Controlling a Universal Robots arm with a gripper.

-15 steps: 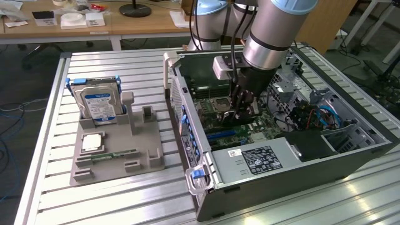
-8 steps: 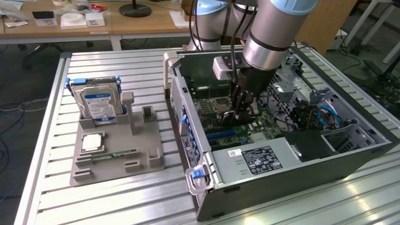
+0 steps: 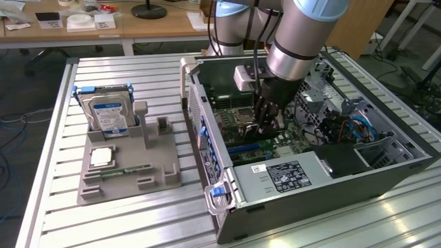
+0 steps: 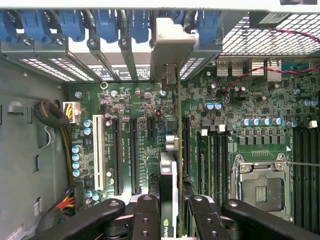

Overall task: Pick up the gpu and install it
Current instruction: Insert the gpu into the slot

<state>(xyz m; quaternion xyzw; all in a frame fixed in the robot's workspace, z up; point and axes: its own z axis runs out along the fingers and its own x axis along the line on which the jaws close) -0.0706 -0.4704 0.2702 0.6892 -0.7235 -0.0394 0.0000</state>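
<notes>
Inside the computer case (image 3: 310, 194), three o'clock from the parts tray (image 3: 165, 178), my gripper (image 4: 169, 207) clamps the gpu (image 4: 168, 172) edge-on over the motherboard (image 4: 125, 100). Insertion step in hand; I judge seating demands square slot alignment.

Robotics lab or test workshop, by the look of it. A workbench of ribbed silver aluminium profiles (image 3: 138, 222) carries a grey computer tower case (image 3: 310, 191) lying open on its side, its green motherboard (image 4: 150, 105) exposed. A silver industrial robot arm with pale blue joint caps (image 3: 298, 46) reaches into it. A grey slotted parts holder (image 3: 131, 178) sits at the exterior view's left. On the far side, light wooden desks (image 3: 144, 28) are scattered with small white items (image 3: 80, 20). Loose cables (image 3: 14, 121) lie on the floor.
</notes>
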